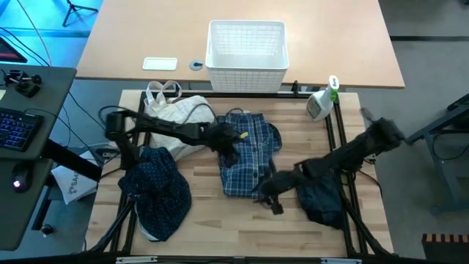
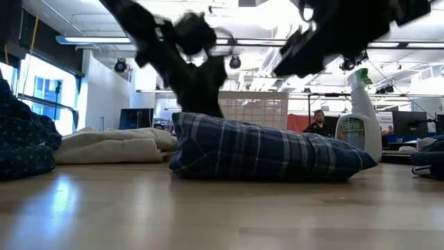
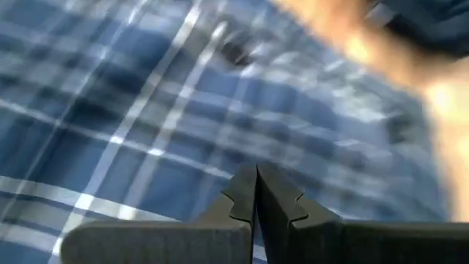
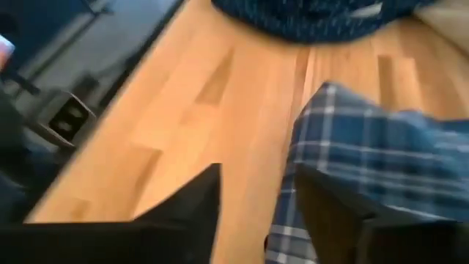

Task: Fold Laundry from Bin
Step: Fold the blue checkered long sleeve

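Observation:
The blue-and-white plaid shirt [image 1: 249, 154] lies folded flat at the table's middle. My left gripper [image 1: 229, 144] is shut [image 3: 255, 192] over the shirt's left part, with nothing showing between its fingers. My right gripper [image 1: 269, 196] is open [image 4: 256, 213] above the shirt's near right corner [image 4: 344, 147], raised off the table in the low view [image 2: 305, 48]. The navy dotted shirt [image 1: 157, 191] lies bunched at the near left, and the dark navy piece [image 1: 322, 199] lies at the near right. The white bin [image 1: 247, 48] stands on the far table. My left gripper points slanting down at the plaid shirt's top layer [image 3: 168, 125] with its fingers shut. I cannot tell whether the fingertips touch the cloth.
A cream-white cloth bag [image 1: 176, 114] lies at the far left, beside the plaid shirt. A spray bottle [image 1: 321, 103] stands at the far right corner. Bare wood [image 1: 212, 220] shows along the near edge between the garments.

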